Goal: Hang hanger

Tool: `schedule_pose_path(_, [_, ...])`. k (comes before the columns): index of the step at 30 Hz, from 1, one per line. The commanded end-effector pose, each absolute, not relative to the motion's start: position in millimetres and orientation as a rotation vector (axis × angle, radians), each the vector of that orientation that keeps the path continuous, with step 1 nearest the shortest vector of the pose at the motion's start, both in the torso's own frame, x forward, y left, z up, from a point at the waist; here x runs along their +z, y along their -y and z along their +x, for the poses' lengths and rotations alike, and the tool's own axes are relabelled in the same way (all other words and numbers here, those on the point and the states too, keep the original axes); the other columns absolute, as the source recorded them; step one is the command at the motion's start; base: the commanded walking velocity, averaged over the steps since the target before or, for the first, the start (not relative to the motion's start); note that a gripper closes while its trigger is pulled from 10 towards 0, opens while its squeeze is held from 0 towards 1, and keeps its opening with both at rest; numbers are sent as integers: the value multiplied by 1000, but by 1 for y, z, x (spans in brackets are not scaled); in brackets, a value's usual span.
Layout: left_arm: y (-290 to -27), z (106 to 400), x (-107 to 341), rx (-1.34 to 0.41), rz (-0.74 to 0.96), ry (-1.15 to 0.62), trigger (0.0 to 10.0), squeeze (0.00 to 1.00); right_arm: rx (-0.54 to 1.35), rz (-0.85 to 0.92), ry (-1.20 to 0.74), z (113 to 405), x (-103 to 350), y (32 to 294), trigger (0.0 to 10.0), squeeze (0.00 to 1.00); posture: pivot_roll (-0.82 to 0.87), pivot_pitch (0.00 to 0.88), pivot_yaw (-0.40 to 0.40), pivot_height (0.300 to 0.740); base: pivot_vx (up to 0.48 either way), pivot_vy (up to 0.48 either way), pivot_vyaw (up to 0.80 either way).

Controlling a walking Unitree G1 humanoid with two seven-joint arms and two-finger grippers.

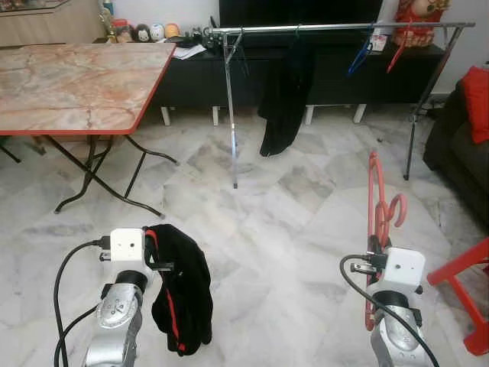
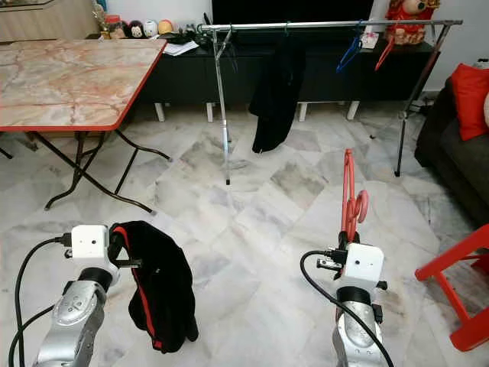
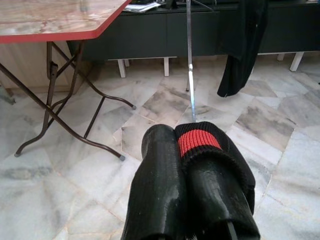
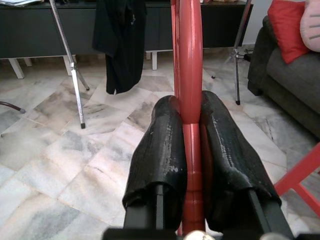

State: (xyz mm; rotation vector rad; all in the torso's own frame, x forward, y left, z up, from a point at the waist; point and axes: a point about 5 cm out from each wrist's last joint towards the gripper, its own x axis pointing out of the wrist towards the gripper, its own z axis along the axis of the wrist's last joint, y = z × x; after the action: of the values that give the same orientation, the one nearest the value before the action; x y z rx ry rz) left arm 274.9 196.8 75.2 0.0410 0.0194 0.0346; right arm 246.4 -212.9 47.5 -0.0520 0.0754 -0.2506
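**mopbot_fan:** So how far along is the robot? As far as the frames go, nothing's hung yet. The red hanger [image 1: 376,222] sits in the lower right of the head view, standing up out of the right gripper [image 4: 193,145], hook curled at the top. The clothes rail [image 1: 336,27] runs across the top of the frame, well apart from both arms, with a black garment [image 1: 284,99] already dangling off it plus a blue hanger [image 1: 359,55] and another red one [image 1: 397,47] further right.

**tile_watcher:** Yeah, I'd call it early. Grabbing looks done; walking over and hooking it on the rail is all still left, I reckon.

**mopbot_fan:** Arm poses? The right one is low in the frame, forearm pointing forward, fingers pressed together on the hanger's flat red bar. The wrist view shows it pinched dead centre between the two black fingers.

**tile_watcher:** The left gripper [image 3: 192,175] is at the lower left, same forward pose, closed on black clothing with red trim [image 1: 182,294] that droops down beside the arm. You can see the red ribbed band squeezed against a finger in the wrist view.

**mopbot_fan:** The folding table [image 1: 114,126] is in the upper left, out of the way. Marble floor [image 1: 290,222] between the robot and the rail.
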Motion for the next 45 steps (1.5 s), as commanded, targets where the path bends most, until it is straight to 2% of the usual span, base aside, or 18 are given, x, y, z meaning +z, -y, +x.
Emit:
schedule_pose_path(1, [-195, 278, 82, 25, 55, 5, 10000, 0, -244, -52, -69, 246, 49, 212, 10000, 0, 20, 0, -23, 740, 0, 0, 0])
schedule_pose_path(12, [-186, 282, 85, 19, 29, -1, 10000, 0, -231, -75, -62, 254, 53, 208, 10000, 0, 27, 0, -30, 740, 0, 94, 0])
schedule_pose_path(21, [-180, 282, 86, -3, 26, -4, 10000, 0, -224, -100, -56, 252, 56, 213, 10000, 0, 1, 0, -36, 740, 0, 301, 0])
schedule_pose_path(45, [-184, 281, 88, -7, 42, -6, 10000, 0, -191, -81, -66, 254, 52, 203, 10000, 0, 6, 0, -29, 740, 0, 347, 0])
